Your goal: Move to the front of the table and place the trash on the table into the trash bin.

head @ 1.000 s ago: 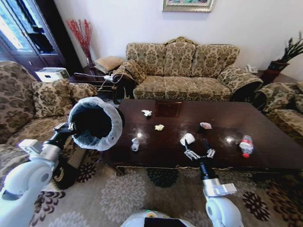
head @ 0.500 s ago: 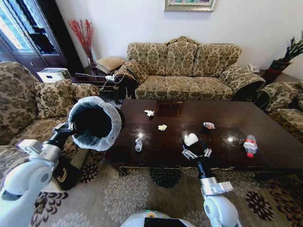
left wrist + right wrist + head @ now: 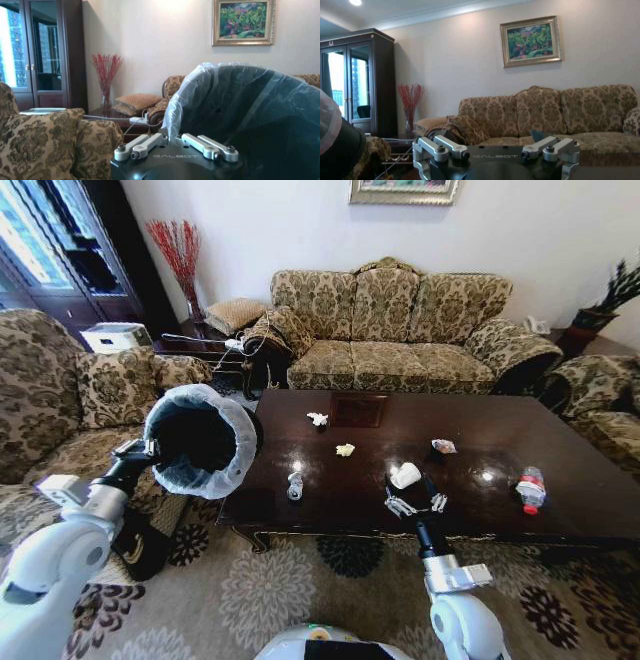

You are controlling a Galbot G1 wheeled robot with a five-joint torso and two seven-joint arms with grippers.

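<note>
The left gripper (image 3: 150,448) is clamped on the rim of the bin (image 3: 201,440), holding it up off the floor, tipped so its bag-lined mouth faces the camera, just off the left end of the worktop (image 3: 480,505). In the left wrist view the fingers (image 3: 142,146) are pinched together at the bag's edge.

The right gripper (image 3: 416,505) hovers with fingers spread wide over the near edge of the worktop, just near of a white cup (image 3: 405,475) lying on its side.

Other trash is scattered on the worktop: a crushed clear plastic bottle near the left end, a yellowish wad (image 3: 344,450) and a white wad (image 3: 318,419) farther back, a wrapper (image 3: 443,446) right of centre, and a bottle (image 3: 530,489) at the right.
</note>
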